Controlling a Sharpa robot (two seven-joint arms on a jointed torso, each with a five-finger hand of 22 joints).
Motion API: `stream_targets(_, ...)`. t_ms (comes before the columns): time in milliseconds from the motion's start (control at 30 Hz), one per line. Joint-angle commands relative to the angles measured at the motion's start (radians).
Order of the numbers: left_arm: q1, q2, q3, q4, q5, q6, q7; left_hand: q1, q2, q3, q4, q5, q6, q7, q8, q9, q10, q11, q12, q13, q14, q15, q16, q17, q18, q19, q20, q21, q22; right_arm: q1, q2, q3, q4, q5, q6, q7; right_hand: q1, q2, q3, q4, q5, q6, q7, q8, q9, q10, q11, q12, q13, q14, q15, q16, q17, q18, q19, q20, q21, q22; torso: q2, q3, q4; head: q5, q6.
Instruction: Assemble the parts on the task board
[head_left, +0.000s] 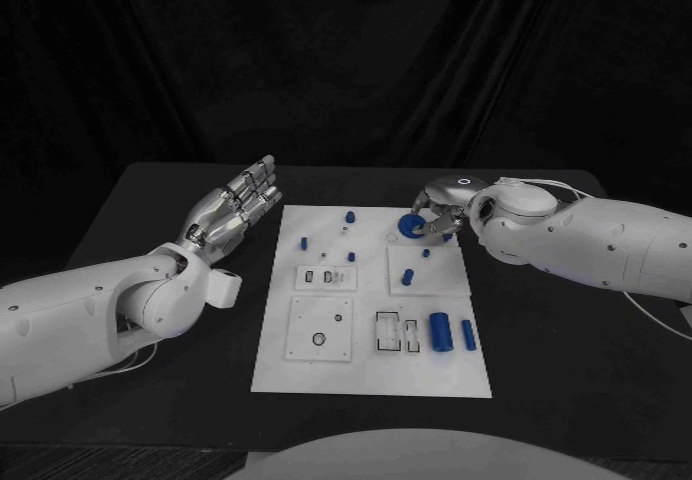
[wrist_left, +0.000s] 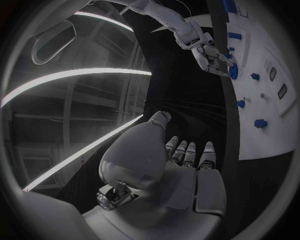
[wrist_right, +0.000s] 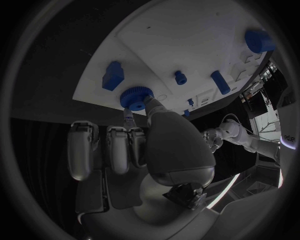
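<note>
Now the right hand (head_left: 441, 208) is over the far part of the task board (head_left: 372, 372), and it pinches a blue round knob (wrist_right: 136, 96) between the thumb and a finger; the knob sits at its fingertips, touching them, low against the white plate. Just beside the knob, away from the palm, lies a blue block (wrist_right: 113, 75). The left hand (head_left: 231, 212) holds nothing, fingers straight and apart, beside the board's edge and well apart from the knob.
</note>
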Motion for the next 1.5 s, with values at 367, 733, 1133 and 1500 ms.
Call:
stream_targets(367,0.0,0.003,0.001,-0.001,0.0,0.017,0.054,-0.006,0.006,0.009,-0.004,-0.005,0.0,-0.004,0.003,0.0,-0.002,0.01,-0.001,-0.001,0.001,0.01,-0.004,-0.001,0.017,0.001,0.009,-0.006,-0.002,-0.013,-0.007,-0.001,0.005,-0.003,-0.053,0.029,0.022,-0.001,0.026,-0.045,0.253,0.083,-0.023,0.076,0.149,0.106,-0.029,0.002,0.263,0.106,-0.022,0.003,0.263,-0.007,0.03,-0.024,-0.002,0.196,0.0,-0.0008,0.0008,0.006,-0.002)
stream_targets(733,0.0,-0.002,0.001,0.0,0.0,0.014,0.052,-0.006,0.007,0.011,-0.005,-0.006,0.0,-0.005,0.003,0.0,-0.002,0.013,0.0,-0.001,0.001,0.012,-0.004,-0.001,0.017,0.001,0.01,-0.006,-0.002,0.023,-0.044,0.0,0.089,-0.003,-0.053,0.013,0.002,-0.013,0.049,-0.042,0.345,0.067,-0.019,0.115,0.235,0.106,-0.026,0.002,0.263,0.106,-0.021,0.003,0.263,-0.01,0.038,-0.02,0.006,0.204,-0.001,-0.0004,0.0006,0.014,-0.005)
stream_targets(1133,0.0,0.002,0.001,-0.001,0.0,0.015,0.048,-0.006,0.007,0.011,-0.005,-0.006,0.002,-0.005,0.003,0.0,-0.001,0.014,0.001,0.0,0.001,0.012,-0.004,-0.001,0.017,0.001,0.011,-0.006,-0.002,0.083,-0.035,0.001,0.177,0.025,-0.027,0.01,-0.009,-0.021,0.06,-0.036,0.373,0.069,-0.016,0.127,0.261,0.106,-0.024,0.002,0.263,0.106,-0.021,0.003,0.263,-0.013,0.044,-0.019,0.014,0.211,0.0,-0.0003,0.0033,0.011,-0.006)
stream_targets(1500,0.0,0.016,0.001,-0.01,0.0,0.018,0.047,-0.006,0.007,0.012,-0.006,-0.006,0.001,-0.005,0.003,0.0,-0.001,0.015,0.002,0.0,0.001,0.013,-0.004,-0.001,0.017,0.001,0.011,-0.006,-0.002,0.085,0.083,0.002,0.115,0.041,0.012,0.025,-0.008,-0.026,0.067,-0.037,0.364,0.064,-0.011,0.127,0.268,0.106,-0.021,0.002,0.263,0.106,-0.018,0.003,0.263,-0.015,0.05,-0.018,0.021,0.215,-0.001,-0.0021,-0.0001,0.013,-0.004)
